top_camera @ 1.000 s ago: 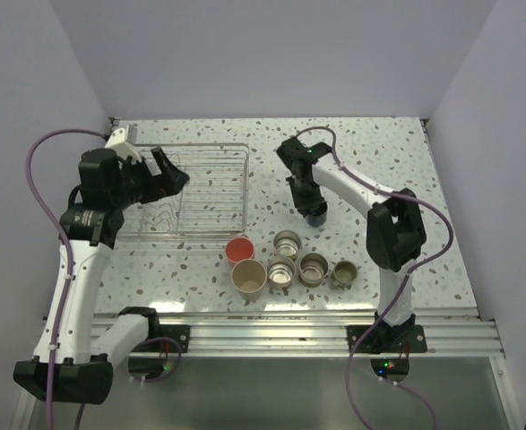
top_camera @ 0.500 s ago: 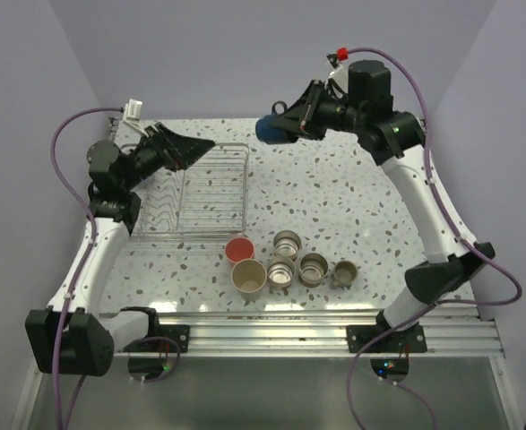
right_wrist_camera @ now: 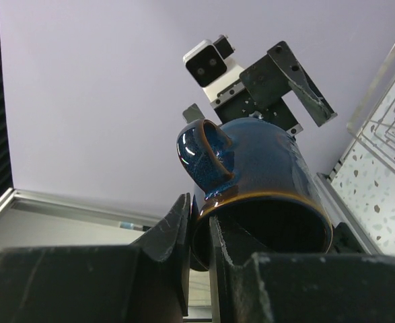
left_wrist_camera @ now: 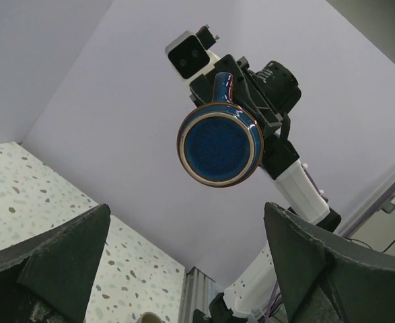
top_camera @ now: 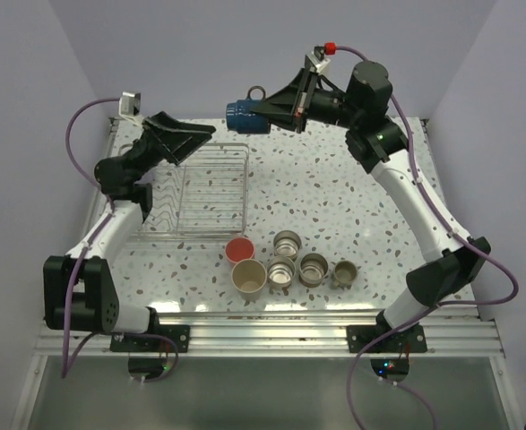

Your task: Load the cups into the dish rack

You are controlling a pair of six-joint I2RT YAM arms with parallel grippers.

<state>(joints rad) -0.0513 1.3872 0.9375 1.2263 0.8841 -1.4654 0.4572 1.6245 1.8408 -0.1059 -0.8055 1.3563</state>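
My right gripper [top_camera: 261, 109] [right_wrist_camera: 202, 215] is high in the air, shut on the rim of a dark blue mug [top_camera: 243, 116] [right_wrist_camera: 264, 175], one finger inside the mouth and one outside, next to the handle. The mug lies sideways with its base toward the left arm. My left gripper [top_camera: 200, 139] [left_wrist_camera: 187, 215] is raised over the dish rack [top_camera: 218, 179], wide open and empty. It points at the mug's base [left_wrist_camera: 220, 149], still apart from it. Other cups stand on the table: a pink-red one [top_camera: 239, 249], a beige one [top_camera: 249, 276], steel ones [top_camera: 288, 242] and an olive mug [top_camera: 344, 272].
The wire rack sits at the table's left side and shows no cups inside. The standing cups cluster near the front middle, just right of the rack's near corner. Walls close off the table at the back and both sides.
The right arm has lifted the blue mug off the table and swung it up and left over the rack's far corner. The left arm has raised its open gripper toward it.
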